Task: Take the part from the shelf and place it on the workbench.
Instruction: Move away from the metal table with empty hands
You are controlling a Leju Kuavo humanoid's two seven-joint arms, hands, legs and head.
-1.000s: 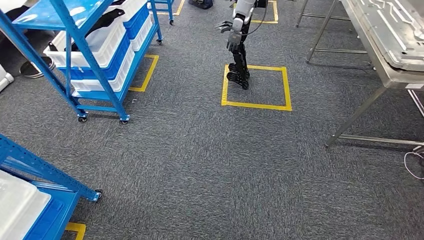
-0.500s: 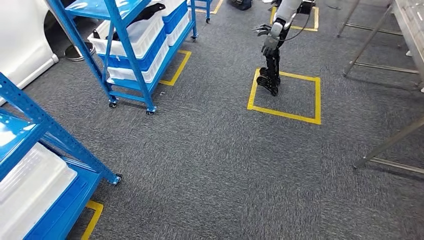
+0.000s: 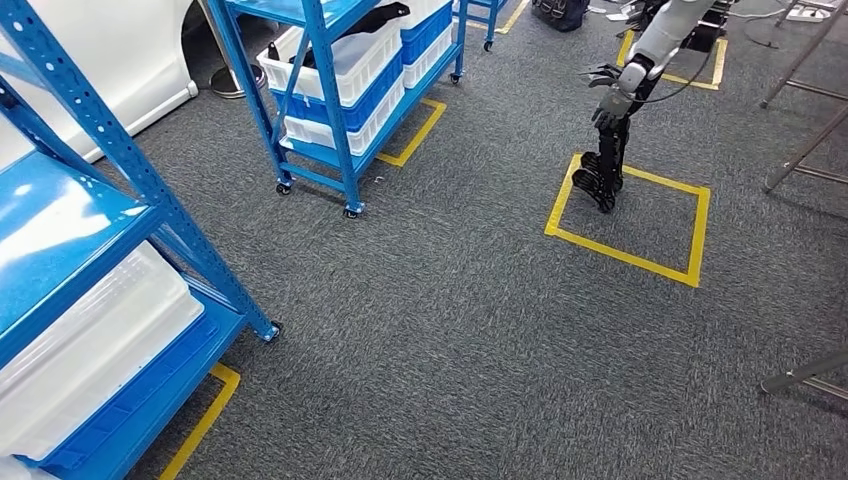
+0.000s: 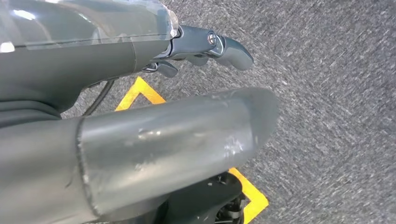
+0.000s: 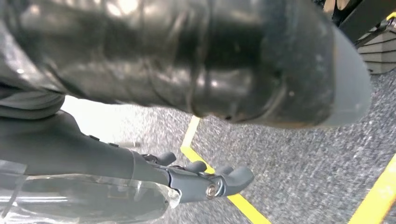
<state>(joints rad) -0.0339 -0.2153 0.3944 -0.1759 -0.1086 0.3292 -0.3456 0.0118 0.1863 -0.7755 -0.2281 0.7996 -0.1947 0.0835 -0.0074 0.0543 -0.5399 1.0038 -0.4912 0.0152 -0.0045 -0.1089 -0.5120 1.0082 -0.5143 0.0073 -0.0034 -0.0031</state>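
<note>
Since neither hand holds anything, the task looks barely begun: by my reading the fetch itself is all yet to do. The left hand (image 4: 116,56) hangs over grey carpet with its fingers (image 4: 229,46) stretched out, apart from the thumb and bare. The right hand (image 5: 93,154) is the same, with loose fingers (image 5: 233,179) and nothing between them.

In the head view, a blue wheeled shelf (image 3: 330,110) stands at the upper centre of the frame with white bins (image 3: 350,60) stacked in it. A dark item (image 3: 378,17) lies across the top bin. That may be the part, though it is too small to tell.

A second blue shelf (image 3: 100,200) fills the left edge. Metal legs (image 3: 800,155) at the upper right probably belong to the workbench. Another robot (image 3: 610,140) stands on a yellow taped square (image 3: 620,250) near them.

What is left: reach the shelf, grasp the part, carry it across and set it down.
</note>
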